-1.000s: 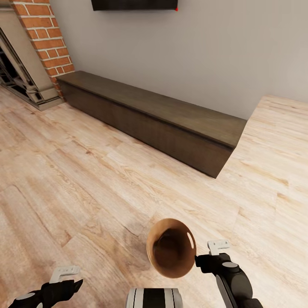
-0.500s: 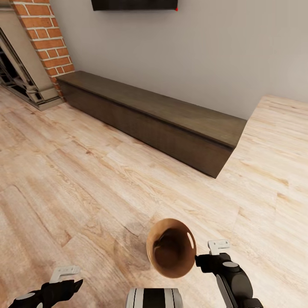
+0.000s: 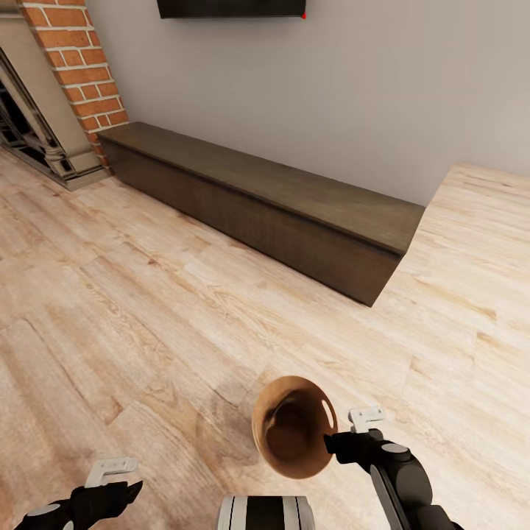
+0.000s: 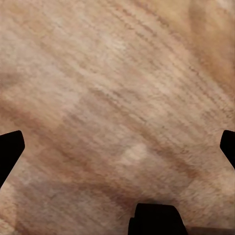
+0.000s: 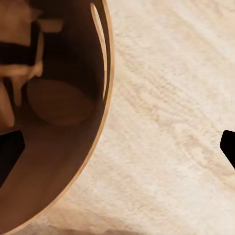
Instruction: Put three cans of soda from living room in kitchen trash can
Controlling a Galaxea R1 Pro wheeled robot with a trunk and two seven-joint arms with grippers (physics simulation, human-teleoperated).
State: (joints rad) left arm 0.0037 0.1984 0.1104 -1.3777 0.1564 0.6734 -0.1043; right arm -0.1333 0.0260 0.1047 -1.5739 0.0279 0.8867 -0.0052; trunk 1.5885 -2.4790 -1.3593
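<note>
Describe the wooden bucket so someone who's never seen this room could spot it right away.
Start at the long dark bench along the grey wall, then come forward over the pale plank floor toward the robot. The bucket sits beside the right pincer: round, brown, thin-walled, with an oval hand-hole near its rim.

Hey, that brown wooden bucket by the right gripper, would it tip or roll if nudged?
The bucket looks thin-walled and empty, so probably light and quick to shift. Round and tapered, it would likely roll in a curve once on its side.
</note>
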